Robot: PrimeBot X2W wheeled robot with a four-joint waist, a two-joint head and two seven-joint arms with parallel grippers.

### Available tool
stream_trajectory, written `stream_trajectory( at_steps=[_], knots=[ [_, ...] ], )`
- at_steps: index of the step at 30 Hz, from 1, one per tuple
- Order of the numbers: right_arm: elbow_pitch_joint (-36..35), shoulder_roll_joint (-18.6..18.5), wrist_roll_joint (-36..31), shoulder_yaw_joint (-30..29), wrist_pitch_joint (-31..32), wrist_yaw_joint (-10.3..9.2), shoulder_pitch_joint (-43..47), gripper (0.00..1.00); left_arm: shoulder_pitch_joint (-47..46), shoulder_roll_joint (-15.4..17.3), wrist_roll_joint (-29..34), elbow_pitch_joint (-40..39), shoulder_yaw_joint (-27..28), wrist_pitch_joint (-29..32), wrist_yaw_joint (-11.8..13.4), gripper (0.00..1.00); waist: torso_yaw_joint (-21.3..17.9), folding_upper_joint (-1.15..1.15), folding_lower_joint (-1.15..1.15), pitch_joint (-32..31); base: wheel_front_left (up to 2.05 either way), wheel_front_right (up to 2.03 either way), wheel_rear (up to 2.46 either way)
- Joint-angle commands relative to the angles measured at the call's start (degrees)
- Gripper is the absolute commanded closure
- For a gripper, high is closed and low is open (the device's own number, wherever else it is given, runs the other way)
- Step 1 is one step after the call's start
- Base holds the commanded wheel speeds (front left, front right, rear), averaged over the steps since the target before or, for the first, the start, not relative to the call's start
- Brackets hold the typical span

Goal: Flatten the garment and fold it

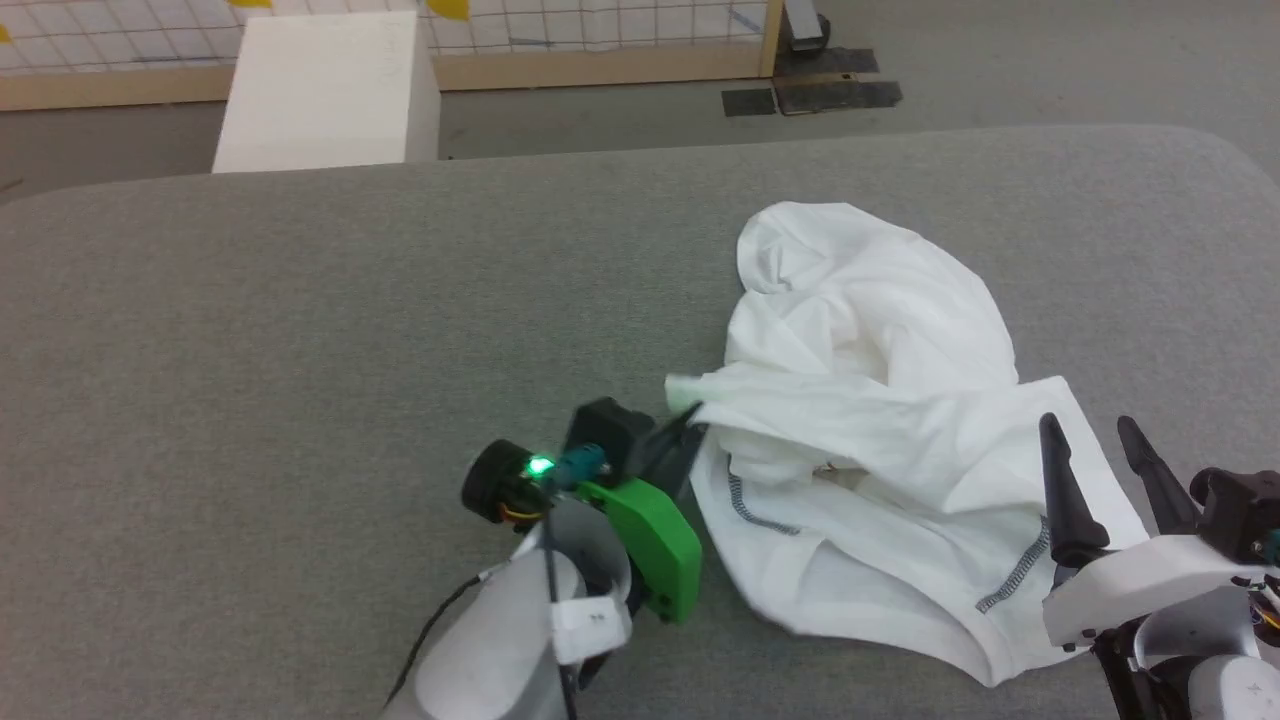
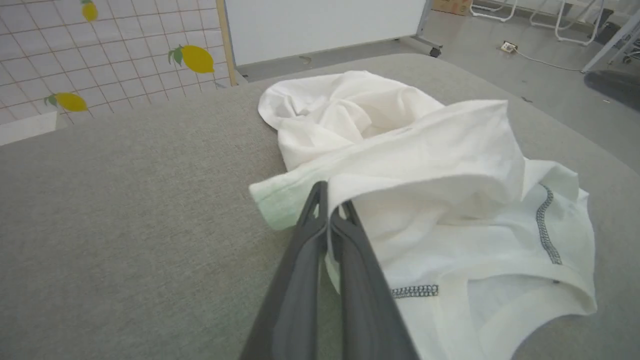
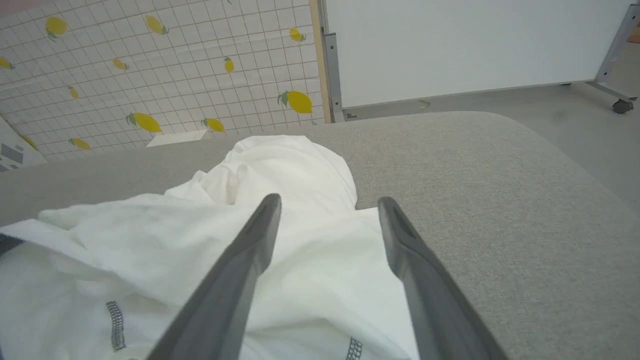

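Pinching a fold at the garment's (image 1: pixel 880 330) left edge, the left gripper (image 1: pixel 688 422) is clenched; the right gripper (image 1: pixel 1090 425) hovers spread over its right side

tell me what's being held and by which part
Left gripper pinches the shirt by a raised fold on its left side; right gripper is open, holding nothing.
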Motion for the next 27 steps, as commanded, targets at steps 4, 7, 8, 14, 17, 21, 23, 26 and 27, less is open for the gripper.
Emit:
stream_trajectory(
  at_steps=[4, 7, 8, 14, 17, 21, 23, 26, 27],
  knots=[
    [-0.7, 0.0, -0.5, 0.3, 0.7, -0.08, -0.3, 0.00, 1.9, 1.4, -3.3, -2.6, 5.9, -4.4, 3.9, 1.00, 3.5, 0.00, 0.00, -1.7, 0.00, 0.00, 0.00],
    [-1.0, 0.0, -0.7, 0.7, 1.2, -0.08, 0.0, 0.00, 4.7, 3.6, -5.6, -4.4, 10.5, -6.0, 6.9, 1.00, 5.1, 0.00, 0.00, -2.3, 0.00, 0.00, 0.00],
    [-1.1, 0.0, -0.7, 1.0, 1.4, -0.08, 0.2, 0.00, 6.0, 4.5, -6.5, -5.1, 12.4, -6.3, 8.1, 1.00, 5.8, 0.00, 0.00, -2.5, 0.00, 0.00, 0.00],
    [-1.6, 0.0, -1.1, 3.1, 2.6, -0.08, 0.7, 0.00, 13.8, 8.4, -10.6, -7.6, 20.5, -6.3, 13.9, 1.00, 8.4, 0.00, 0.00, -3.2, 0.00, 0.00, 0.00],
    [-1.6, 0.0, -1.9, 5.1, 3.5, -0.08, 0.7, 0.00, 17.0, 8.9, -12.4, -7.7, 22.5, -5.5, 15.6, 1.00, 9.5, 0.00, 0.00, -3.2, 0.00, 0.00, 0.00],
    [-1.9, 0.0, -3.9, 10.2, 4.8, -0.08, -0.2, 0.00, 19.4, 8.4, -14.1, -8.0, 22.7, -5.2, 14.9, 0.00, 10.9, 0.00, 0.00, -2.9, 0.00, 0.00, 0.00],
    [-1.9, 0.0, -4.9, 14.1, 5.5, -0.08, -1.5, 0.00, 20.1, 7.7, -15.1, -8.4, 22.9, -6.2, 13.7, 0.00, 11.5, 0.00, 0.00, -2.7, 0.00, 0.00, 0.00],
    [-1.0, -0.5, -6.3, 20.5, 6.8, -0.08, -4.7, 0.00, 20.6, 7.4, -14.8, -8.8, 22.9, -8.8, 12.6, 0.00, 12.9, 0.00, 0.00, -2.3, 0.00, 0.00, 0.00],
    [-0.5, -0.8, -6.4, 22.2, 7.3, -0.08, -5.8, 0.00, 20.6, 7.3, -14.4, -8.9, 22.9, -9.3, 12.3, 0.00, 13.3, 0.00, 0.00, -2.1, 0.00, 0.00, 0.00]
  ],
)
